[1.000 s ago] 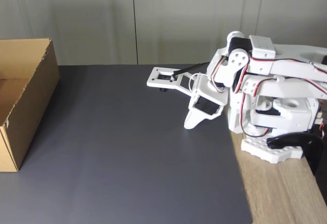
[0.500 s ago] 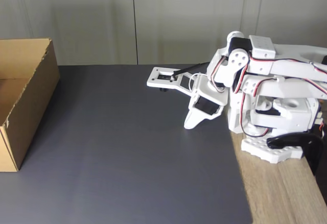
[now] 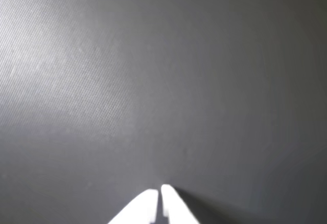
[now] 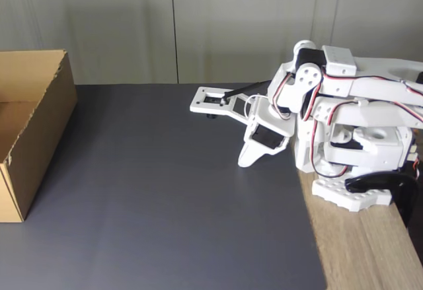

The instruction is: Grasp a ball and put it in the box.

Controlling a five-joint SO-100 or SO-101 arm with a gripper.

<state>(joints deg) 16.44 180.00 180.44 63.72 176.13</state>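
Nothing has moved since the earlier frames: the box (image 4: 30,128) sits at the left edge of the fixed view on the dark mat (image 4: 165,191), open top up. At centre right the folded white arm (image 4: 344,118) points its gripper (image 4: 246,160) left, nearly level, just above the mat. Bottom centre of the wrist view, its fingertips (image 3: 148,203) nearly touch, holding nothing

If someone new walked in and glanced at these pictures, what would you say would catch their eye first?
Probably the white arm, folded up at the right of the fixed view where the dark mat meets the wooden table. Next, the open brown box at the left edge of that view. In the wrist view, the gripper has its fingers pressed together over bare mat.
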